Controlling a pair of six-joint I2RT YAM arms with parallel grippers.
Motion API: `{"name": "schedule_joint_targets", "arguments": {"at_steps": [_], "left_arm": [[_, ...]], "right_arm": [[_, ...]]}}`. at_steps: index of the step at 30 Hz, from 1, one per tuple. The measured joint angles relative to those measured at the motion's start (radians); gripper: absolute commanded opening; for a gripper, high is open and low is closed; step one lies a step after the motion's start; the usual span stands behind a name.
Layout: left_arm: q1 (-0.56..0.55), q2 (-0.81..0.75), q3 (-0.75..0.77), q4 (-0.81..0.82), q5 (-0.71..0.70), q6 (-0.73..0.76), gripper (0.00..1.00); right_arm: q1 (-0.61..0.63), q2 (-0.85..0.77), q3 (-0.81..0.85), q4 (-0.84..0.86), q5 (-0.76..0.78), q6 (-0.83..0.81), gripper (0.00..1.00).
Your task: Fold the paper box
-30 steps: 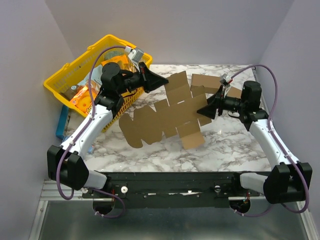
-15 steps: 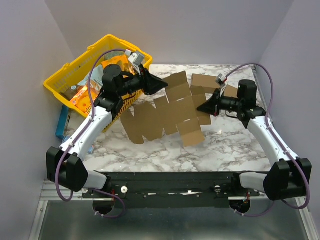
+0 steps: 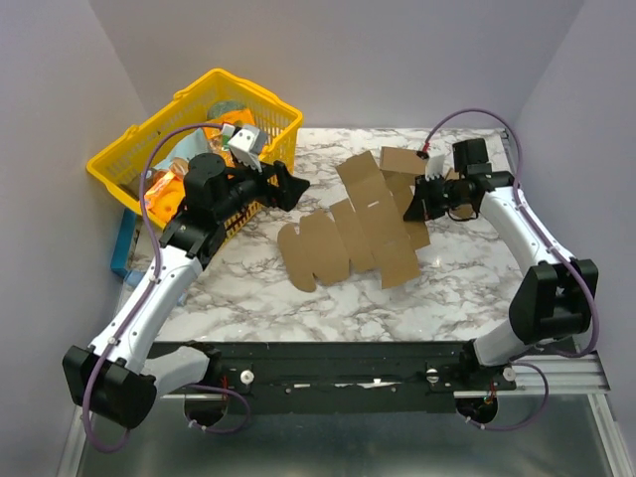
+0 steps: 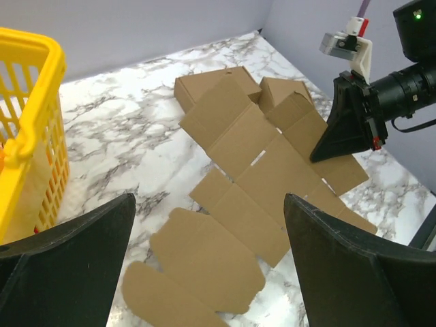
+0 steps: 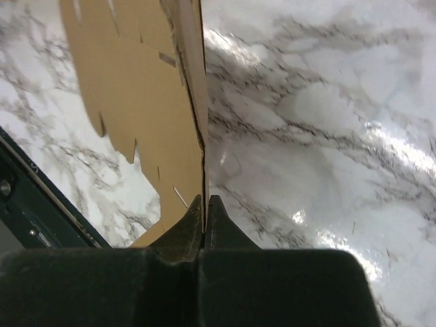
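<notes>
The paper box [image 3: 353,234] is lying unfolded near the middle of the marble surface [image 3: 248,298], a brown cut-out sheet running from its rounded tabs at the near left towards the far right. The tab end is resting flat on the surface. The right side is lifting off it, where the right jaws are pinching a flap together at the sheet's right edge. In the right wrist view the two fingertips [image 5: 194,211] are pressing together on the thin cardboard edge, and the paper box [image 5: 136,88] is rising away from them almost edge-on, with marble showing on both sides.

The left jaws are standing wide apart and gripping nothing. They are hovering beside the near right corner of the yellow basket [image 3: 129,164], to the left of the sheet and clear of it. In the left wrist view the black fingers [image 4: 68,272] are framing the paper box [image 4: 272,184] from a distance, with the basket [image 4: 34,102] at the left edge.

A small closed carton [image 3: 397,159] is sitting on the surface just behind the sheet, and a second one [image 4: 279,88] is sitting beside it, partly covered by the raised flaps. A blue object [image 3: 121,243] is showing under the basket's near side.
</notes>
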Motion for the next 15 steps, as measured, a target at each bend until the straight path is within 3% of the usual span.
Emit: {"name": "schedule_joint_targets", "arguments": {"at_steps": [4,8,15], "left_arm": [[-0.044,-0.031,-0.062,-0.01,-0.04,0.002,0.98],[-0.161,-0.032,-0.164,-0.01,-0.101,-0.032,0.98],[-0.3,0.006,-0.314,0.079,-0.146,-0.094,0.86]], "right_arm": [[0.016,0.07,0.042,-0.097,0.111,-0.01,0.01],[0.05,0.119,0.079,-0.166,0.233,-0.012,0.01],[0.193,0.216,0.177,-0.208,0.493,-0.003,0.01]]}}
